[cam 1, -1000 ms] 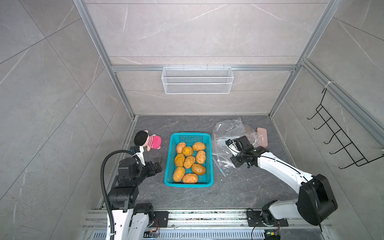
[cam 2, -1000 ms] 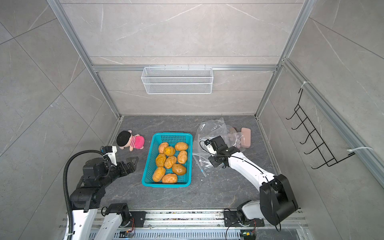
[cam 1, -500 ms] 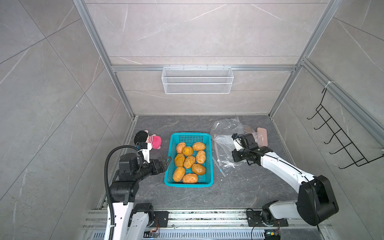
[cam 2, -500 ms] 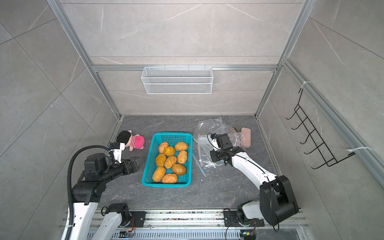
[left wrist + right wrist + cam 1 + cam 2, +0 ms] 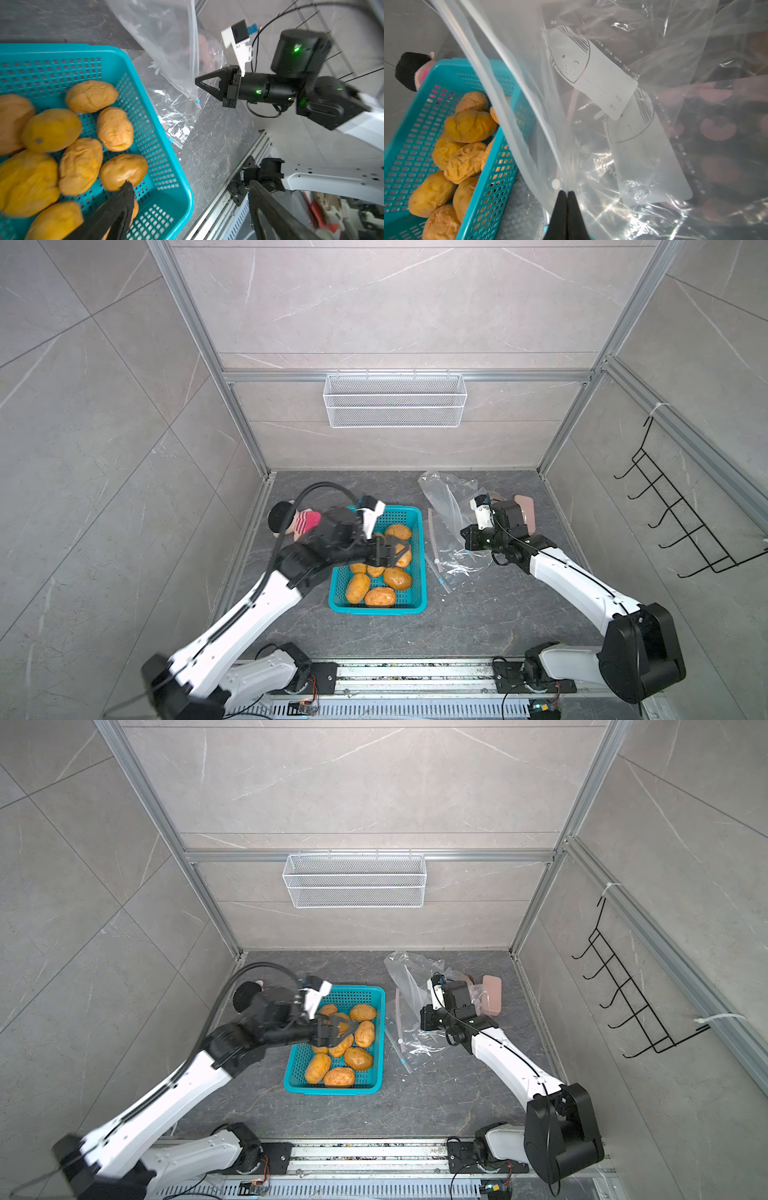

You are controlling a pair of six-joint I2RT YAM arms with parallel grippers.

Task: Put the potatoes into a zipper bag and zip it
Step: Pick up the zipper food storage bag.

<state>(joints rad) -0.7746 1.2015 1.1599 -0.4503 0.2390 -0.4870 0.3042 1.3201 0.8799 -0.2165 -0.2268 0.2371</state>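
The left gripper (image 5: 390,554) is hovering over wrinkled orange-tan potatoes (image 5: 381,572) that are lying piled in a teal perforated plastic basket (image 5: 419,606).
Its jaws are standing wide apart and gripping nothing, both fingertips well above the potatoes. The basket is sitting mid-table on the dark grey stone-patterned table (image 5: 478,614). To its right, the right gripper (image 5: 566,194) is pinching the clear plastic zipper bag (image 5: 446,502), jaws pressed together on the film.

Potatoes (image 5: 397,577) lie in the basket (image 5: 376,609); the doll (image 5: 300,521) sits left of it, the bag (image 5: 446,495) right, a shelf (image 5: 395,406) behind on the wall.
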